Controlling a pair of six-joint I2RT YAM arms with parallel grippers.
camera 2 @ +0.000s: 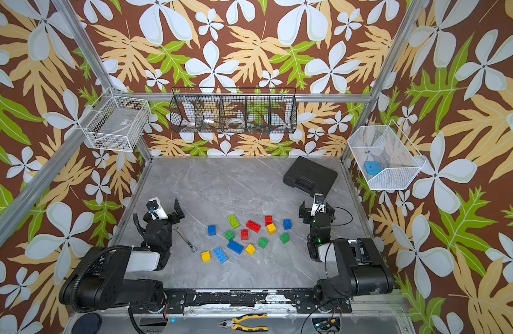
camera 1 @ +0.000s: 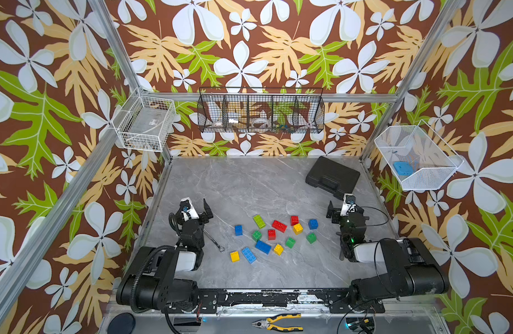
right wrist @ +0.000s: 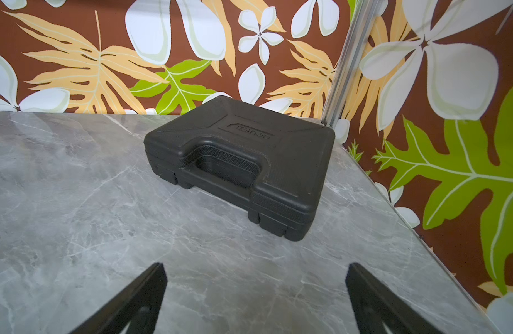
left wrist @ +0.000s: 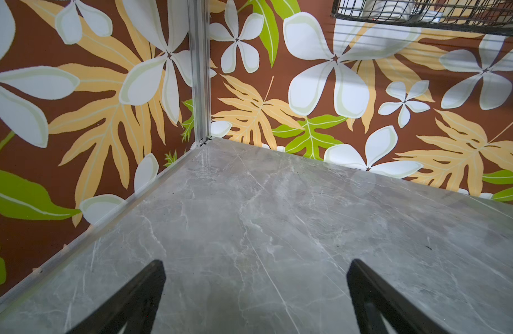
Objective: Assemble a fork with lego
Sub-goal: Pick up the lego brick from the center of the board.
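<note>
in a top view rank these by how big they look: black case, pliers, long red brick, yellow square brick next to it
1. black case, clearly largest
2. pliers, long with the handles spread
3. long red brick
4. yellow square brick, roughly half the red one's footprint

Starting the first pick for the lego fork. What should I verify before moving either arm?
1. Left gripper open and empty: ok.
2. Right gripper open and empty: ok.
3. Red, yellow, blue and green studded plastic lego bricks loose on the grey marble table: ok.
4. Silver metal wrench clear of the left arm's path: not ok, it lies between arm and bricks.
5. Black plastic case apart from bricks: ok.
</note>
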